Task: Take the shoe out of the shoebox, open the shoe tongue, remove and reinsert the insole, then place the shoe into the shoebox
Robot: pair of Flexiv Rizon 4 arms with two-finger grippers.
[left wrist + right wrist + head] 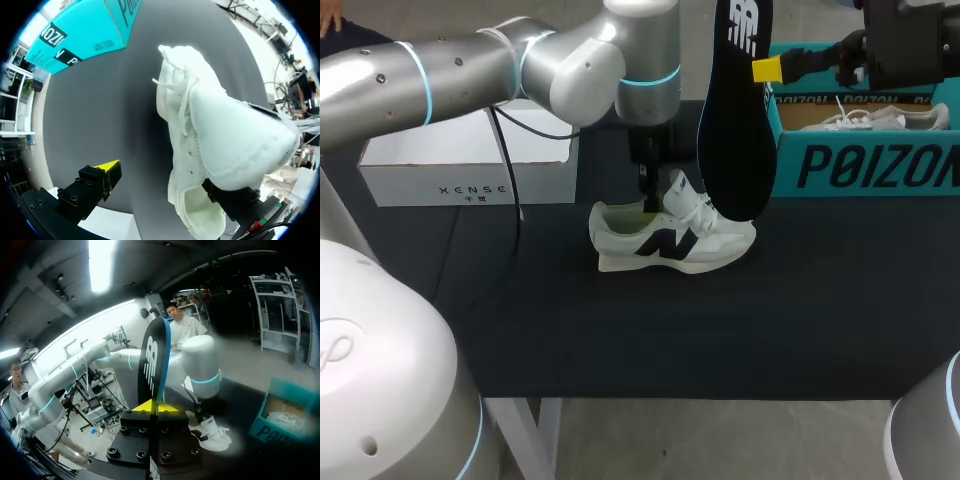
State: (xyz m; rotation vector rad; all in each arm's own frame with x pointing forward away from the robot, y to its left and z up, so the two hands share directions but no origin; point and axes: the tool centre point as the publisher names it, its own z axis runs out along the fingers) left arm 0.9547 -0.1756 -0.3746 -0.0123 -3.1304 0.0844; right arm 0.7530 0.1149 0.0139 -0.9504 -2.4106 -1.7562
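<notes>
Head view: at the middle of the dark worktop (620,340), a white shoe (710,242) with a dark letter on its side, resting on its sole, toe toward 3 o'clock, heel toward 9. Entering from 9 o'clock, the left arm (470,70), its wrist pointing straight down at the heel opening.

Left wrist view: left fingers (106,171) spread wide and released, gripping nothing. One yellow-tipped finger out over bare worktop, well apart from the shoe. The other mostly hidden at the heel collar.

At 1 o'clock from the shoe, right fingers (767,69) clenched on a dark insole (735,130). Pinched at one long edge near the upper end, hanging upright, lower end overlapping the laces from this angle; touching or apart, cannot tell.

Right wrist view: both yellow tips pressed against the insole's edge from two sides, insole rising straight ahead of them.

At 2 o'clock from the shoe, an open teal shoebox (860,165) holding a second shoe (868,120). At 10 o'clock, a white box (460,165).
</notes>
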